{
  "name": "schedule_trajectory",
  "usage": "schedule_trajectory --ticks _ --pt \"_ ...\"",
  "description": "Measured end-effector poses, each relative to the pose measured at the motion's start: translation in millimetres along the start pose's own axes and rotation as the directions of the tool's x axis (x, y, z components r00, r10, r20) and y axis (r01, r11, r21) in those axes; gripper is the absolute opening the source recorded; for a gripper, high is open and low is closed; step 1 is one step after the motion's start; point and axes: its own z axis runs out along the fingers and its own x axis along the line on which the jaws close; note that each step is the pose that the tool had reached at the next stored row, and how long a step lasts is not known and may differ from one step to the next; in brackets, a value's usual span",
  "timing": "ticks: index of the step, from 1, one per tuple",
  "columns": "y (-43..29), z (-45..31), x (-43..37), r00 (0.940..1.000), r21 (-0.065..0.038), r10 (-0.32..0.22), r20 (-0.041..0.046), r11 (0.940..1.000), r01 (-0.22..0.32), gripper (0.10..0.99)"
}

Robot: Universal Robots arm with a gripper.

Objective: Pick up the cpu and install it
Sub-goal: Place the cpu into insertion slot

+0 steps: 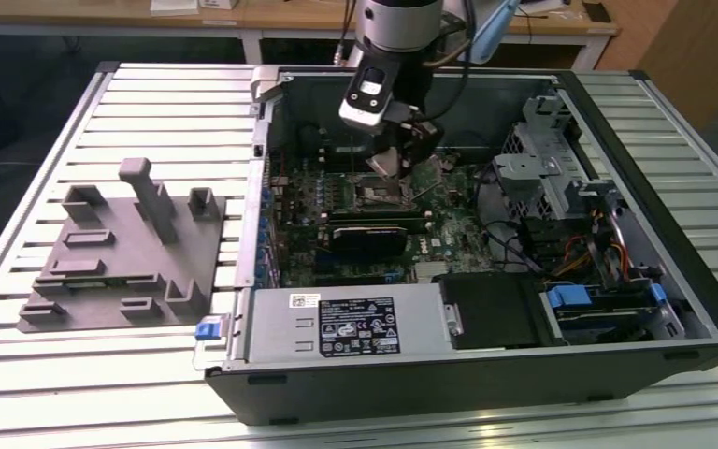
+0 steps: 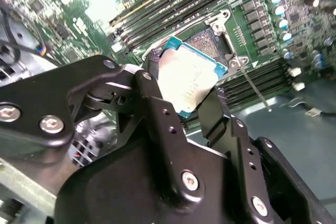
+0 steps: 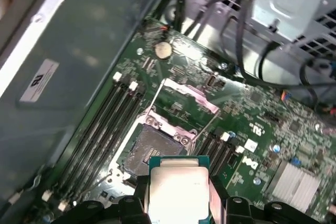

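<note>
Clamping cpu [image 2: 190, 77], gripper [image 2: 184, 95] closed on it; cpu tilted above socket [image 3: 153, 148]

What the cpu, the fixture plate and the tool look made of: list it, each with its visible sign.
The cpu: looks like metal on top, matte silvery, with a teal-green board edge. The fixture plate: probably plastic, matte uniform grey, blocky shapes. The tool, shut on the cpu: likely metal, black satin finish, held by silver screws.

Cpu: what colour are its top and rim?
The cpu has a silvery-white top and a teal-green rim; clearest in the second wrist view.
</note>
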Motion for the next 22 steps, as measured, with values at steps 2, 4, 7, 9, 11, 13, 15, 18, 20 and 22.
schedule_trajectory --ticks 2,4,7,9,11,13,15,18,20,22 --pt "0.0 0.2 0.0 0.9994 0.001 0.036 0.0025 0.9994 -0.036 0.537" --pt "0.0 0.3 0.0 0.9973 0.002 0.073 0.0052 0.9973 -0.073 0.537" --pt "0.0 0.5 0.0 0.9919 0.003 0.127 0.0090 0.9919 -0.127 0.537" --pt "0.0 0.7 0.0 0.9867 0.003 0.162 0.0117 0.9867 -0.162 0.537" --pt "-0.1 0.8 0.0 0.9802 0.004 0.198 0.0144 0.9803 -0.198 0.537" --pt "0.0 1.0 0.0 0.9721 0.004 0.234 0.0171 0.9722 -0.234 0.537" --pt "-0.1 1.1 0.0 0.9630 0.004 0.269 0.0198 0.9632 -0.269 0.537" --pt "-0.1 1.3 0.0 0.9467 0.005 0.321 0.0239 0.9470 -0.321 0.537" --pt "-0.1 1.5 0.0 0.9345 0.004 0.355 0.0265 0.9348 -0.355 0.537" --pt "-0.1 1.6 0.1 0.9213 0.004 0.388 0.0291 0.9216 -0.388 0.537"
